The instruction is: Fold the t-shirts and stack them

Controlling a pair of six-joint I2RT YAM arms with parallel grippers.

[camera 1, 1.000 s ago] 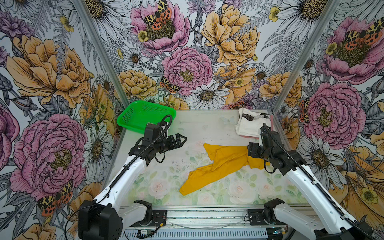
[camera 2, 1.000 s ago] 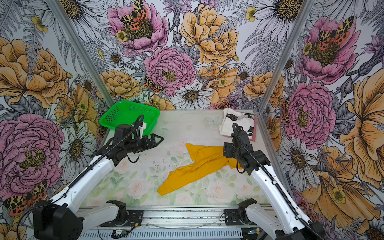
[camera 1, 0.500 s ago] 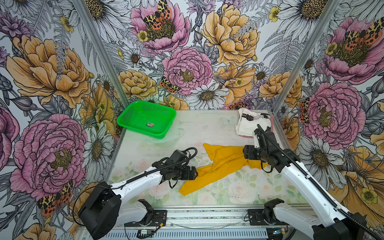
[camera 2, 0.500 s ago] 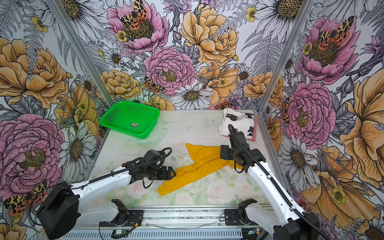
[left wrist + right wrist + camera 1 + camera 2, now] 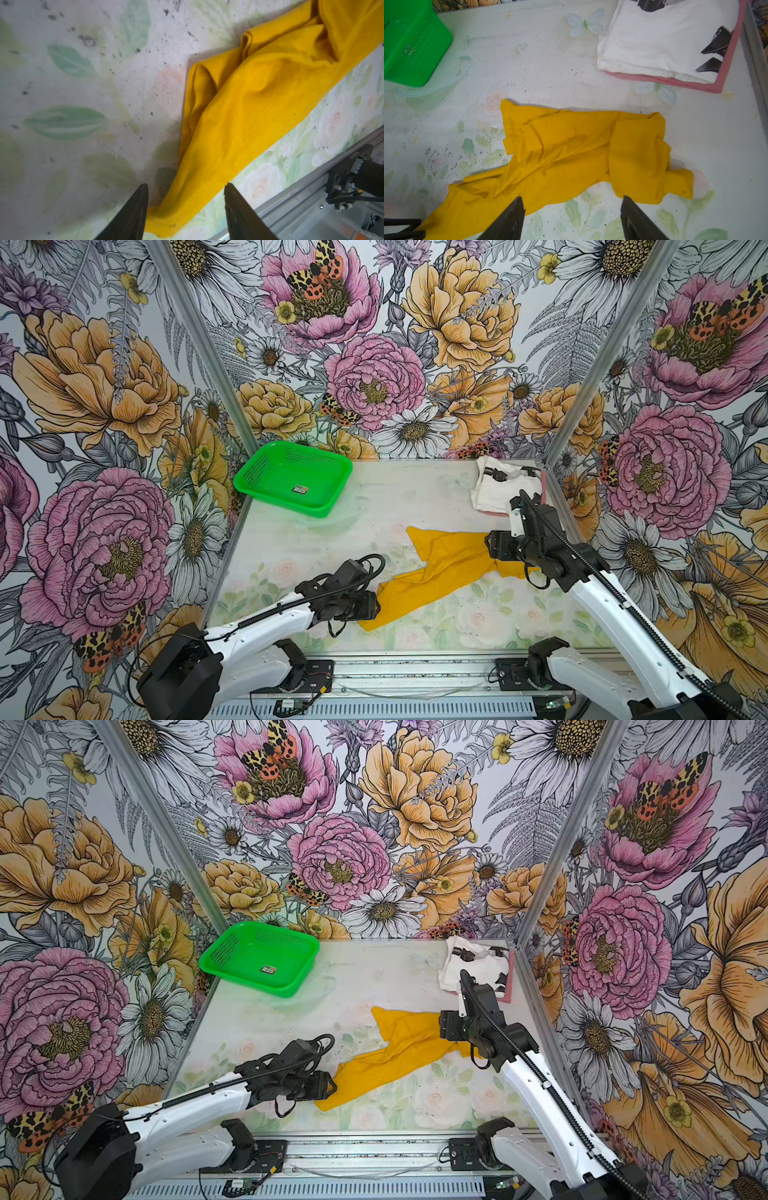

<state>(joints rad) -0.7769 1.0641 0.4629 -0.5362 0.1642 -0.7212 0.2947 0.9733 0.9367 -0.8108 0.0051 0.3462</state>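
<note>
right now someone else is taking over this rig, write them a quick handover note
Left gripper: open, jaws either side of the near corner of the yellow t-shirt, not pinched yet.
Right gripper: open, holding nothing, over the shirt's other end.
Done: white t-shirt lies folded on the folded pink t-shirt in the far right corner.
Left: the yellow one is crumpled in the middle; spread it, fold it, put it on the stack.

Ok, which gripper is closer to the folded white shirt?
Right. The right gripper hovers over the yellow shirt, just in front of the white shirt; the left gripper sits at the yellow shirt's opposite, near end.
</note>
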